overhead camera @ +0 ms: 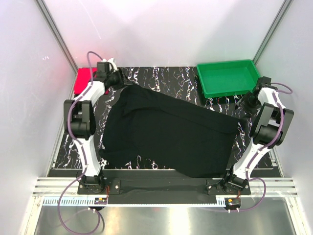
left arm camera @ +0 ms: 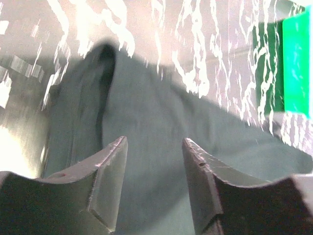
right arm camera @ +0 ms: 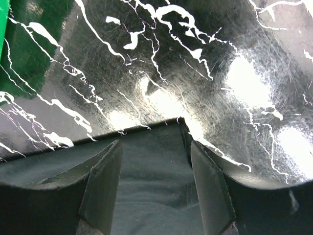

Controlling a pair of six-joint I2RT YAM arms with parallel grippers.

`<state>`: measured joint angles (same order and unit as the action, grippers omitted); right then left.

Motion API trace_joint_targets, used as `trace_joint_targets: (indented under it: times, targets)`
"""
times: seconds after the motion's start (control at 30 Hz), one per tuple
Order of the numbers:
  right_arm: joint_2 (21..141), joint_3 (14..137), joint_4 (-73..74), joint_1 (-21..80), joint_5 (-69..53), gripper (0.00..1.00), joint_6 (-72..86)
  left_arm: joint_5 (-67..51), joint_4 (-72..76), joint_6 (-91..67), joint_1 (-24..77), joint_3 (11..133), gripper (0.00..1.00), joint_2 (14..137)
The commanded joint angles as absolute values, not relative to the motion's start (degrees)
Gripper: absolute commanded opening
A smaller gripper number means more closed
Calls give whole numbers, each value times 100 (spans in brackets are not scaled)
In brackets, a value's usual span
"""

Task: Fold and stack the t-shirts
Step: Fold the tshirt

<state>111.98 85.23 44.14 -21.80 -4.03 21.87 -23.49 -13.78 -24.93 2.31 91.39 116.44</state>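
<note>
The main risk is judged to lie in the next grasp. With neither tool gripping the cloth, a pinch taken too shallow could catch only one layer, or nothing, and the fold would be dragged askew. The left tool (left arm camera: 154,142) is seen with its jaws moderately apart, cloth lying beneath the gap and nothing clamped. The right tool (right arm camera: 155,144) is likewise parted over a corner of the fabric, with nothing held.

Because the black t-shirt (overhead camera: 171,134) lies slantwise, from the far left towards the near right, an uneven pull by either arm could bunch it or carry its near hem over the near edge of the counter (overhead camera: 166,78). Its right corner lies near the green tray (overhead camera: 230,91), on which a lifted edge might be snagged.

The black t-shirt is spread fairly flat across the middle of the counter. It looks matt and soft, with a raised crease near its far left end and a rippled near edge. The pinkish-red t-shirt (overhead camera: 84,77) is seen at the far left corner, partly hidden behind the left arm; whether it is folded cannot be told.
</note>
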Motion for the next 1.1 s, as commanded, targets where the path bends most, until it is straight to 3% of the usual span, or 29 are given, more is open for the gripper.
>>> trace_joint_targets:
  times: [0.0,0.23,0.73,1.07]
  targets:
    - [11223,8780,4377,-2197,-422,65,1960,-1978,-949,-2398,246,9869,50,12275]
    - [11364,8789,4368,-2197,-484,65,1767,-2013,-554,-2908,255,10643,50,13034]
    - [11742,8868,4359,-2197,-563,67,1556,-2215,343,-4201,255,10758,45,13807]
    - [11909,8833,4351,-2197,-615,59,1485,-2338,729,-4780,220,10881,29,14106]
